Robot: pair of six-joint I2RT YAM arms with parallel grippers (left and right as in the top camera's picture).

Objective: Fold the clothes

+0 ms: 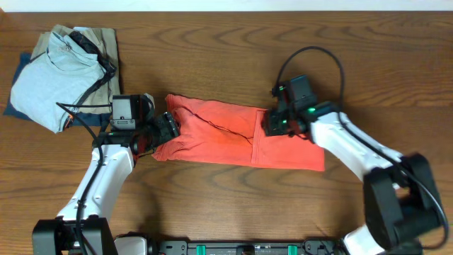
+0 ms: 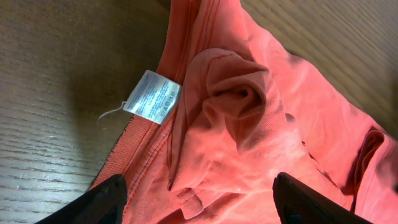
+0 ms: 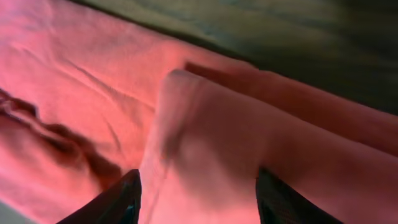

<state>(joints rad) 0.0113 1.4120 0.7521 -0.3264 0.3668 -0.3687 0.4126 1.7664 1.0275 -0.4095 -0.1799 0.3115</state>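
The coral-red T-shirt (image 1: 233,134) lies folded into a long band across the middle of the table; its lettering is hidden. My left gripper (image 1: 170,127) is open at the shirt's left end, its fingers (image 2: 199,202) spread over bunched fabric (image 2: 249,124) near the collar with its white label (image 2: 152,94). My right gripper (image 1: 272,124) is open over the right part of the shirt, its fingers (image 3: 199,199) either side of a raised fold (image 3: 211,137) of the fabric.
A light blue shirt (image 1: 53,81) lies folded on a tan garment (image 1: 99,42) at the back left corner. The wooden table (image 1: 226,49) shows behind and in front of the shirt. Cables loop above both arms.
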